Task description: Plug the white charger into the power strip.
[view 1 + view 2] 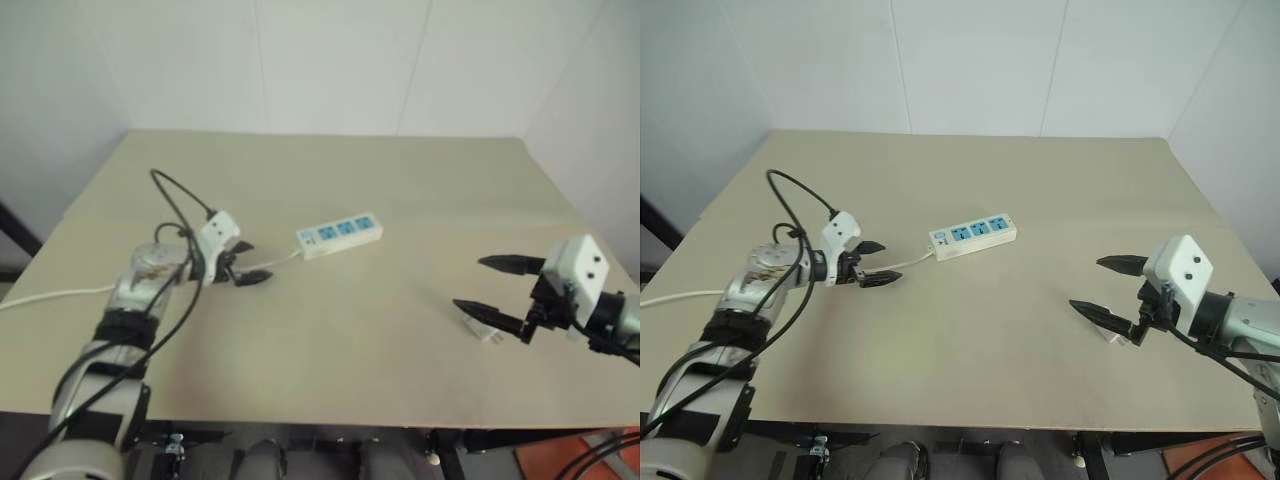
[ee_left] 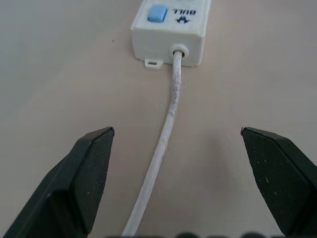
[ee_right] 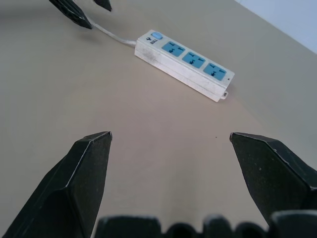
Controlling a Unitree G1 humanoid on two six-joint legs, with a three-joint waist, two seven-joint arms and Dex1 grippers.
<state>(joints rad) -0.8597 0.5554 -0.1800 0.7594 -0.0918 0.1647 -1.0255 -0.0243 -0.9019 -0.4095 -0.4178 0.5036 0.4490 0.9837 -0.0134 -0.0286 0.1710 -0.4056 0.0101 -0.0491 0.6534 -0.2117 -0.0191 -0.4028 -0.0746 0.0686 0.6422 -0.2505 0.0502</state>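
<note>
Tabletop (image 1: 970, 360) of pale beige carries everything, and white walls stand behind it. On the left side a thin white cord (image 1: 908, 264) comes in from the left edge, passes under the left arm and runs to the power strip (image 1: 973, 235). The left tool (image 1: 874, 263) hangs low over this cord, just beside the switch end of the strip. Its two black fingers (image 2: 84, 173) are spread wide, one on each side of the cord, and they hold nothing. From the left wrist view the cord lies between the fingers and goes into the end of the strip, where a blue switch (image 2: 157, 14) is seen.

Near the middle, a little to the left, the power strip lies flat at a slight angle. Its three blue socket faces (image 3: 192, 60) look up and all three are free. Its switch end points to the left tool.

On the right side, well apart from the strip, the right tool (image 1: 1110, 290) hovers above the tabletop. Its black fingers (image 3: 79, 183) are also spread wide and grip nothing. They point toward the left, to the middle of the tabletop. The white charger (image 1: 484, 329) lies on the tabletop just under the lower finger, partly hidden by it, and the finger does not touch it
</note>
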